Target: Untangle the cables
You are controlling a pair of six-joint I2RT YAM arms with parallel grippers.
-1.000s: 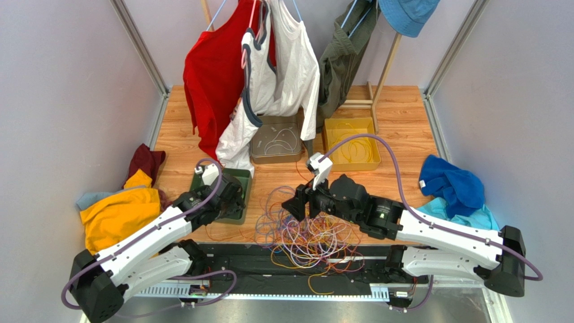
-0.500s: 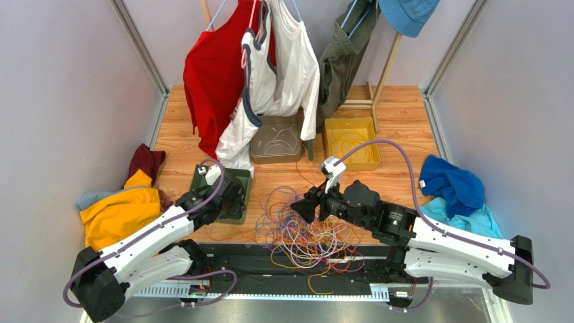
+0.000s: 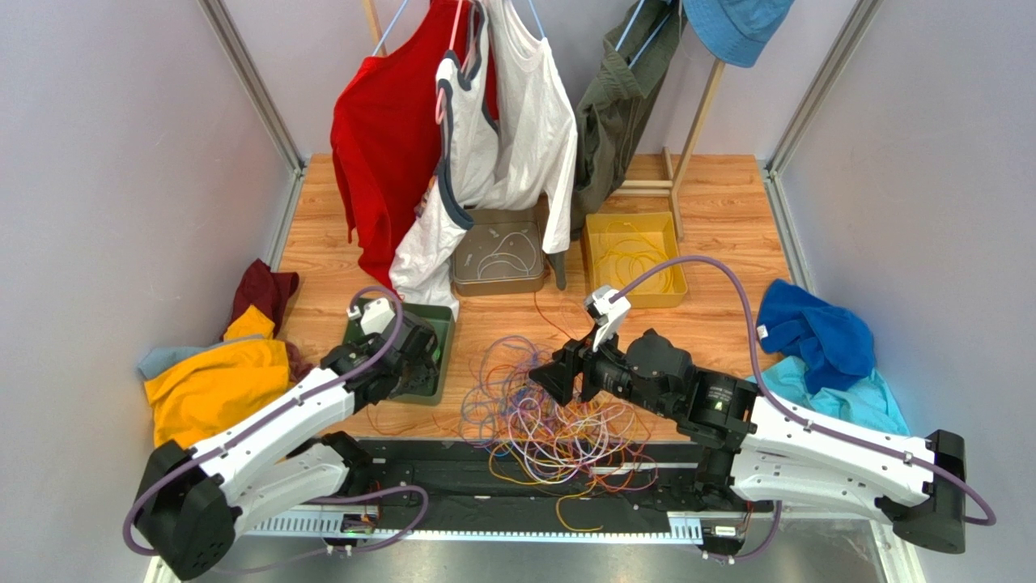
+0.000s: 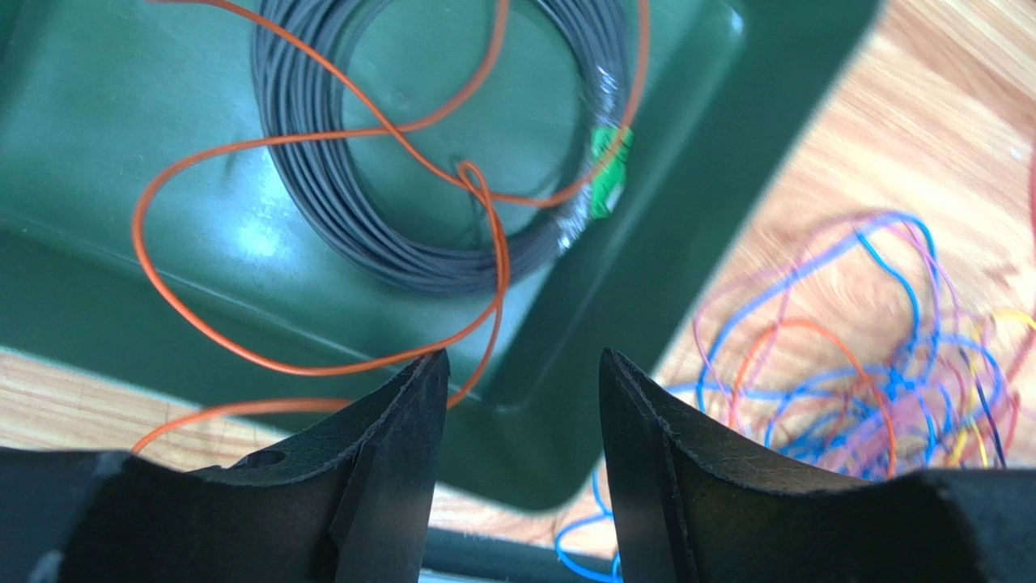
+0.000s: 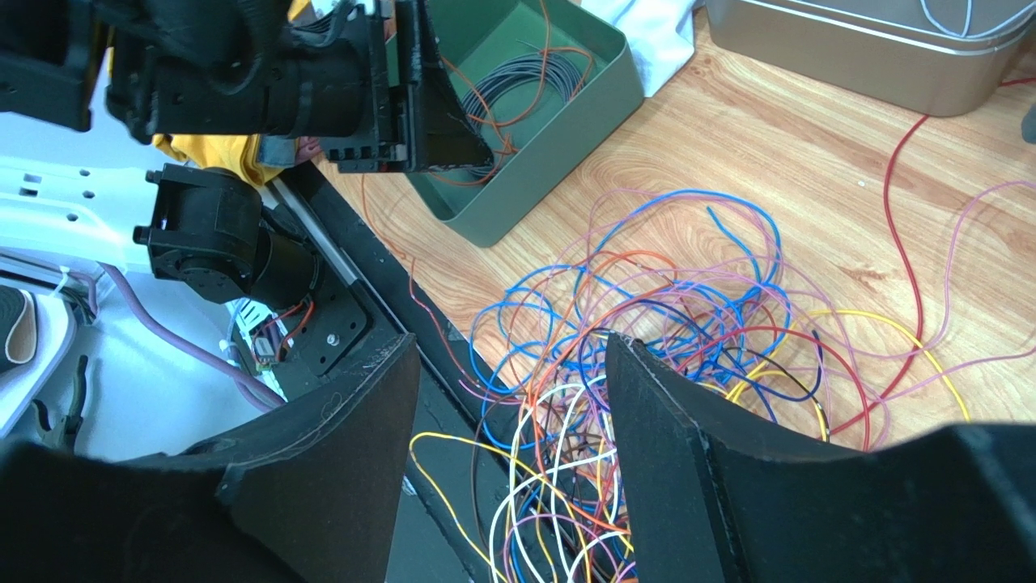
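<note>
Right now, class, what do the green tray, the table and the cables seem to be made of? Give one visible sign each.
Tray: probably plastic, semi-gloss; soft highlights, rounded moulded corners.
Table: wood or wood-look laminate, satin; grain lines show.
Cables: thin wire in coloured plastic sheath, likely; smooth, limp loops.

three trays [image 3: 499, 287], two arms [image 3: 262, 425], one cable snarl [image 3: 547, 425]
</note>
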